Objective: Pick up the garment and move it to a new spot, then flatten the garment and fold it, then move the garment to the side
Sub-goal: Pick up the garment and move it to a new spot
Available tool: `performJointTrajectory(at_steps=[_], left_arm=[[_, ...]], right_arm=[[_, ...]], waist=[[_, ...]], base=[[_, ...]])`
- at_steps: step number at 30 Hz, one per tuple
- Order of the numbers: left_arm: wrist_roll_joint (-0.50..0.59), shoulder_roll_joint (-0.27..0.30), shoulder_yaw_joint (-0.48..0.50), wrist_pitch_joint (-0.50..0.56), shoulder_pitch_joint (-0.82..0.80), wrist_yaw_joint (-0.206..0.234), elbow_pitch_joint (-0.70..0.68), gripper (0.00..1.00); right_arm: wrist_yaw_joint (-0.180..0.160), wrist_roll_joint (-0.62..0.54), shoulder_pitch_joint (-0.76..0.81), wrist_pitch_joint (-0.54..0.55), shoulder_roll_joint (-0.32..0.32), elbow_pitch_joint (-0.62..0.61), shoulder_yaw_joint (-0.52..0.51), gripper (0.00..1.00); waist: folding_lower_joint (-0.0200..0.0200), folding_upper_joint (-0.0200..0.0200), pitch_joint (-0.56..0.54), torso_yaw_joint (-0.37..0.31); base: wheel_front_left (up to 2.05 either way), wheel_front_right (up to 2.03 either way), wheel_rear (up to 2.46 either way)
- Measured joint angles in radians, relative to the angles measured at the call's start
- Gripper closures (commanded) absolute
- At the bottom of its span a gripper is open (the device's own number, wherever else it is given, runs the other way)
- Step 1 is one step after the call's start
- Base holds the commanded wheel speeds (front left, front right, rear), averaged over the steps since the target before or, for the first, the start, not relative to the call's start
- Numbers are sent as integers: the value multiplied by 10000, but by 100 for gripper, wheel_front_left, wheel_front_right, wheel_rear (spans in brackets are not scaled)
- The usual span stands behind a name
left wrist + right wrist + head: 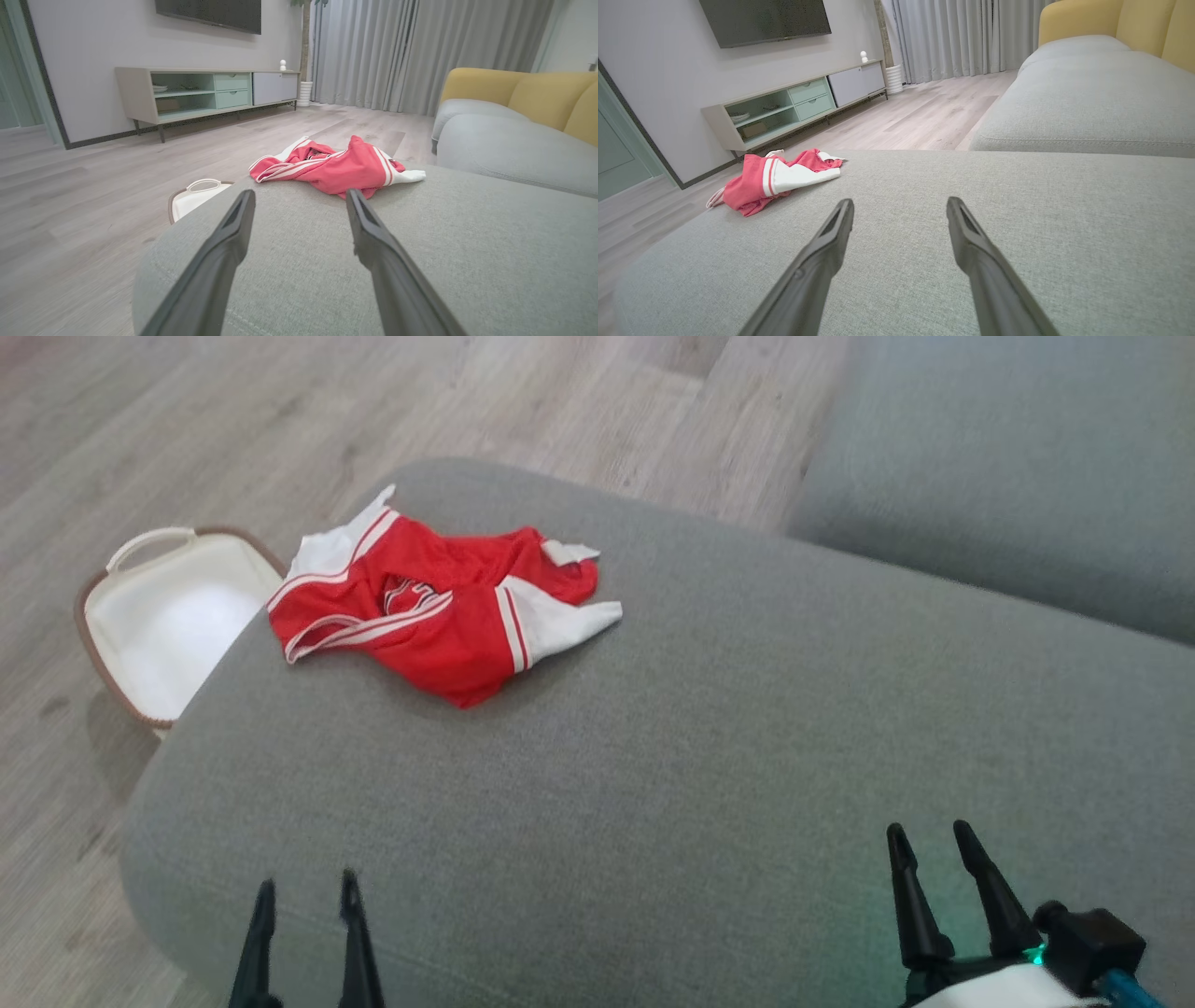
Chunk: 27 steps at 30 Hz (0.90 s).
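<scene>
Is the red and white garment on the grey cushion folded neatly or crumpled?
Crumpled. The red and white garment lies bunched, with uneven wrinkles.

Left wrist view.

- Floor [93, 196]: pale wood planks, evenly lit.
- Wall [93, 46] at 10 o'clock: plain light grey, with dark skirting.
- TV [210, 14] at 11: wall-mounted, screen dark.
- Console [205, 91] below the TV, on thin legs: open shelves, two green drawers, one grey door. A small white figure [282, 65] stands on top.
- Curtains [373, 51] at 1: grey, floor-length, drawn.
- White pot [304, 93]: on the floor between console and curtains.
- Sofa [514, 154] at 3: grey seat, yellow back.
- Grey ottoman [467, 242]: spans 4 to 7.
- White basket [196, 199] at 8: on the floor just beside the ottoman.
</scene>
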Motion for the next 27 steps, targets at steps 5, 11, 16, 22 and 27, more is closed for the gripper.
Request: performJointTrajectory(at_steps=[5, 11, 16, 22, 27], left_arm=[[226, 13, 92, 0, -990, -376, -261, 0], [430, 662, 395, -4, -4360, -1131, -109, 0], [441, 995, 353, 334, -7204, -1802, 1672, 0], [-82, 878, 330, 1737, -10489, -2201, 4334, 0], [-424, 637, 397, 3172, -11612, -2102, 7093, 0]], right_arm=[[0, -33, -238, 0, -648, -228, 146, 0], [0, -44, -1461, 0, -1921, -610, 232, 0], [0, -40, -2147, 0, -2832, -1030, 259, 0], [0, 44, -2849, -2, -3584, -1442, 79, 0], [0, 142, -3052, -2, -3908, -1651, 52, 0]], waist=[[-1, 0, 769, -39], [2, 0, 2199, -238], [3, 0, 3378, -458], [3, 0, 4559, -760], [1, -1, 5217, -972]], base=[[0, 0, 0], [0, 0, 0], [0, 0, 0], [0, 0, 0], [0, 0, 0]])
